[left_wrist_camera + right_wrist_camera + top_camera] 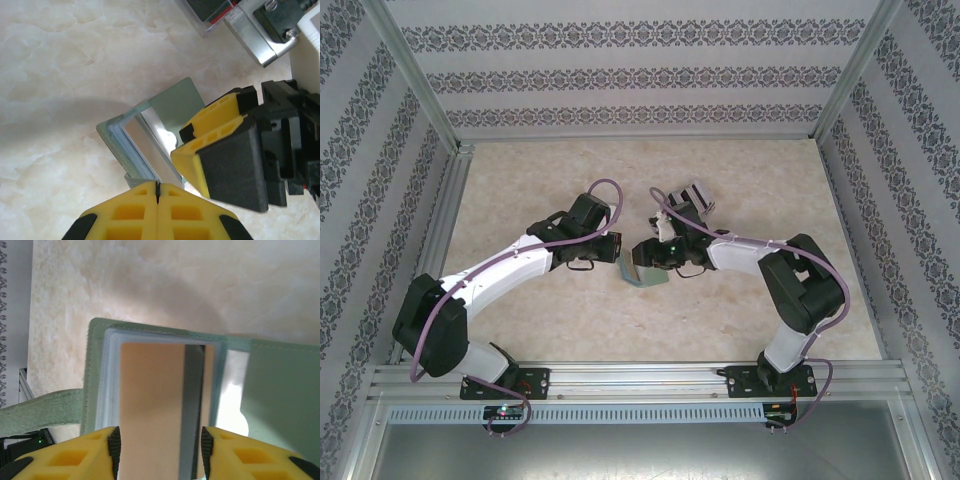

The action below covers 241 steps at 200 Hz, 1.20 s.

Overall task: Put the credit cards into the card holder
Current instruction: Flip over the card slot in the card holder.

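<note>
At the middle of the worktop, a green wallet is held open and tilted between two robot arms. Its strap is pinched by the left hand, fingers pressed together. A brownish card is seen tucked into the wallet's clear pocket, framed by the parted fingers of the right hand.

card holder: sage-green, matt, finely napped, cloth-like; inner sleeve clear glossy plastic. credit card: smooth brownish plastic, dull sheen. table: smooth marble-pattern top. right gripper fingers: matt yellow plastic.
</note>
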{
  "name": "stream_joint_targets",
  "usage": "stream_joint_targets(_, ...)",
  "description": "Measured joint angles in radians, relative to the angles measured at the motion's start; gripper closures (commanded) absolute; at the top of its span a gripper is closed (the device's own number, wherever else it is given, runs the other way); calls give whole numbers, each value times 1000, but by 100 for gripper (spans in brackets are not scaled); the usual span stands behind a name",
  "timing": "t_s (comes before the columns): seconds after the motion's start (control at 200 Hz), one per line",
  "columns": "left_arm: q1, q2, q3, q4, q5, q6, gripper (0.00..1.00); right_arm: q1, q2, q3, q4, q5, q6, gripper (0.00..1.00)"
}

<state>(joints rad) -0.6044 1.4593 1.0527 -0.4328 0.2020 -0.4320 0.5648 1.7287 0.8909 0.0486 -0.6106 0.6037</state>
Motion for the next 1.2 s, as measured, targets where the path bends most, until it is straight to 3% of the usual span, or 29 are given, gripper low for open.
stream_joint_targets(0.859,5,3,0,0,0,-3,100,73,23,84,-125,72,-101,46)
stream_joint_targets(1.204,5,3,0,0,0,-3,100,74,32,92,-170,130,-121,51)
